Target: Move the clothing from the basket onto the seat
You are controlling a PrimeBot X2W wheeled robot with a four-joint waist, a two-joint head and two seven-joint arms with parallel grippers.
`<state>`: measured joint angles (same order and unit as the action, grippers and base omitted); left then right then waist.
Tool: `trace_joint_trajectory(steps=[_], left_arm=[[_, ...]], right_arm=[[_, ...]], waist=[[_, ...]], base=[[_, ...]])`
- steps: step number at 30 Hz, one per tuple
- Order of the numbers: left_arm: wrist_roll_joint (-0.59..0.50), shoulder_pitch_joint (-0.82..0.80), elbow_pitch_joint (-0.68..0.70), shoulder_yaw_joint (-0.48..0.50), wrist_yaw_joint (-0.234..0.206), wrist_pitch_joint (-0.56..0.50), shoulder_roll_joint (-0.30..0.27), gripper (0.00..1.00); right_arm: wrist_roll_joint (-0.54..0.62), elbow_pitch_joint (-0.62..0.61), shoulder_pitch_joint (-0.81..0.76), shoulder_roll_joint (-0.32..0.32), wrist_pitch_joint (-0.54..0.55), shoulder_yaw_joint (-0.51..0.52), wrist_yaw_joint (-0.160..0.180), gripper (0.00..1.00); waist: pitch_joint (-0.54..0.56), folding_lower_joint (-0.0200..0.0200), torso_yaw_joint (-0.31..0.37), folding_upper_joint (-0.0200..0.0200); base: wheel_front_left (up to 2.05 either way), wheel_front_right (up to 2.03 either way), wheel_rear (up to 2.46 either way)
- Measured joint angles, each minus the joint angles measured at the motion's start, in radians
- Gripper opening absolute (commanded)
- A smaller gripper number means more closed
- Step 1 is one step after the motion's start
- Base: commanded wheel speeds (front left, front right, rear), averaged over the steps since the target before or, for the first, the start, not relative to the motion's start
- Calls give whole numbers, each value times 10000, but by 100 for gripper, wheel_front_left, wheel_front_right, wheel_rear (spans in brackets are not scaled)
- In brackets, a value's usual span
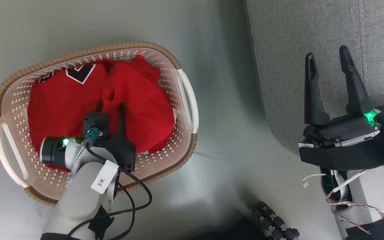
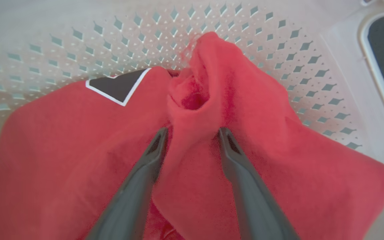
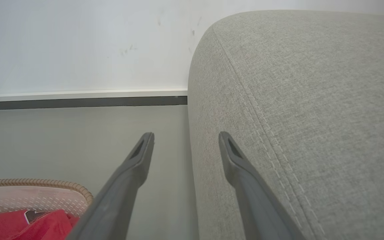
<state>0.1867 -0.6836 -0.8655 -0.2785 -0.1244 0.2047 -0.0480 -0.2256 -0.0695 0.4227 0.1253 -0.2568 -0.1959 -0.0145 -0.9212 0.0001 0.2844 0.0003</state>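
Straddling a raised fold of the red clothing (image 2: 262,133), the left gripper (image 2: 193,130) has its fingers spread wide, one on each side of the fold, with the tips pressed into the cloth. All the clothing lies heaped inside the basket (image 1: 78,53), which stands on the grey floor (image 1: 225,140) beside the sofa (image 1: 295,40). The right gripper (image 1: 327,53) hangs above the sofa's edge, its fingers wide apart and empty.
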Motion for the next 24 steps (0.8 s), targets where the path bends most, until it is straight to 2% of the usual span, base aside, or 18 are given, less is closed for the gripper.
trace_joint_trajectory(steps=[1,3,16,24], left_arm=[[29,-35,-33,-50,0,10,2,37],[56,-63,-67,-153,0,102,4,0],[424,-115,2,-1618,17,391,4,0],[401,-151,470,-2383,376,447,2,0]], right_arm=[[21,65,33,-15,0,0,-29,100],[117,178,52,-48,0,0,-36,100],[171,1145,257,-165,0,-12,-445,100],[341,1735,268,-127,0,17,-560,100]], waist=[[-11,0,13,0],[29,0,22,-1],[949,-2,-75,-2],[1906,-3,-383,-2]], base=[[0,0,0],[0,0,0],[0,0,0],[0,0,0]])
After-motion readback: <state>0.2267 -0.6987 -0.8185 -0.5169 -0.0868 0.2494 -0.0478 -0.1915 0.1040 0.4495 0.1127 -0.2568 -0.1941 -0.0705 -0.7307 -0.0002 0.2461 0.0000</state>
